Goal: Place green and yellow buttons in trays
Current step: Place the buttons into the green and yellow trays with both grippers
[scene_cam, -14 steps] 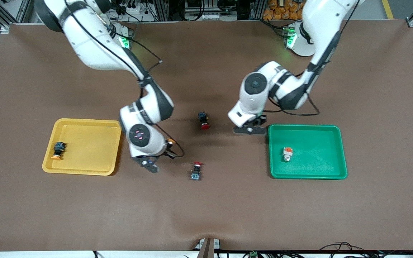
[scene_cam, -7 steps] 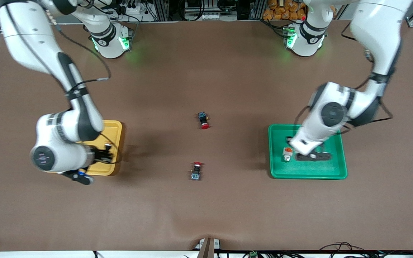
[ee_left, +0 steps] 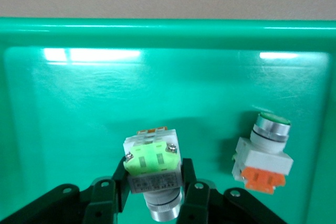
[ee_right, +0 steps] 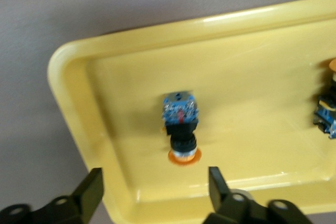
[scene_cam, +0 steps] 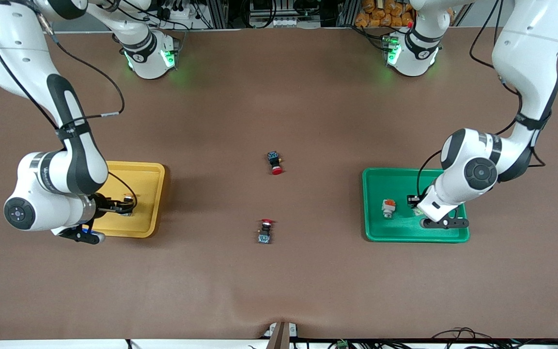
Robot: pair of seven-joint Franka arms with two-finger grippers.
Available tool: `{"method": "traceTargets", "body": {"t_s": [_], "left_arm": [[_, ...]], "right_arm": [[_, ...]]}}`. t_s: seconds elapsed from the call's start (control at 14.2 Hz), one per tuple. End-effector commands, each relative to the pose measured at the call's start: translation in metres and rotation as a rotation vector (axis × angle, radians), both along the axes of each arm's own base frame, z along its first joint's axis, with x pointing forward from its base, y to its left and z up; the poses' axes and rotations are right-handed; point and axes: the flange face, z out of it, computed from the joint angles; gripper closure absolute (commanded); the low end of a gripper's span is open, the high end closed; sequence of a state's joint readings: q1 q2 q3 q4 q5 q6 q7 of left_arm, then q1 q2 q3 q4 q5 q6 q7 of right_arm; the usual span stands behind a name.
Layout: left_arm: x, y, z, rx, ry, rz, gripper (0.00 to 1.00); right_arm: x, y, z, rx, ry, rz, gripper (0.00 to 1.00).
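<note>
My left gripper (ee_left: 155,174) is shut on a white-grey switch with a green block (ee_left: 152,160). It holds the switch low over the green tray (ee_left: 79,103); in the front view the gripper (scene_cam: 417,207) is over the tray's (scene_cam: 405,230) middle. A white-grey switch with an orange block (ee_left: 264,150) lies in the same tray (scene_cam: 388,207). My right gripper (ee_right: 153,179) is open over the yellow tray (ee_right: 252,77), above a dark switch with an orange-yellow cap (ee_right: 181,129) lying in it. A second dark switch (ee_right: 326,103) lies farther along that tray. In the front view the right arm hides it.
Two dark switches with red caps lie on the brown mat in the middle of the table, one (scene_cam: 275,163) farther from the front camera and one (scene_cam: 265,231) nearer. The yellow tray (scene_cam: 150,194) is at the right arm's end of the table.
Both arms swung from the table's middle out over their trays. The right gripper has let go of the orange-capped switch, which now lies in the yellow tray. The left still holds its switch.
</note>
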State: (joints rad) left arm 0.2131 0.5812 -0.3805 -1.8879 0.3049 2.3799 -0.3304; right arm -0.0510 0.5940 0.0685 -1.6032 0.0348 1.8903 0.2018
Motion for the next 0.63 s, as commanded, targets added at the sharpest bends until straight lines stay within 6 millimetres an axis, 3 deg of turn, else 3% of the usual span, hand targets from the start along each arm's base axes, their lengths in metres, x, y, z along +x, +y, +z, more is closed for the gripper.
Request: {"method": "traceTargets", "body": {"t_s": [0.0,0.07,0.14,0.21,0.35,0.42,0.56], "left_arm": [[0.01,-0.001,-0.004,-0.004,-0.018,-0.016,1.0],[0.011,-0.003,-0.004,-0.006,-0.021,-0.018,0.95],[0.012,-0.002,-0.009,-0.009,-0.015,-0.015,0.82],[0.013,0.0,-0.011,-0.01,-0.013,-0.012,0.63],[0.016,0.006,-0.008,-0.007,-0.02,-0.002,0.0],[0.016,0.008,-0.006,-0.005,-0.023,-0.001,0.0],[0.02,0.011,0.002,-0.004,-0.038,0.004,0.0]], "right_arm": [[-0.025,0.006,0.026,-0.01,-0.02,0.031,0.0],[-0.031,0.006,0.031,-0.014,-0.032,0.035,0.0],[-0.039,0.009,0.036,-0.02,-0.054,0.054,0.0],[-0.052,0.011,0.039,-0.022,-0.09,0.086,0.0],[-0.08,0.012,0.045,-0.023,-0.184,0.131,0.0],[-0.093,0.014,0.049,-0.022,-0.21,0.145,0.0],[-0.103,0.024,0.077,-0.021,-0.238,0.194,0.0]]}}
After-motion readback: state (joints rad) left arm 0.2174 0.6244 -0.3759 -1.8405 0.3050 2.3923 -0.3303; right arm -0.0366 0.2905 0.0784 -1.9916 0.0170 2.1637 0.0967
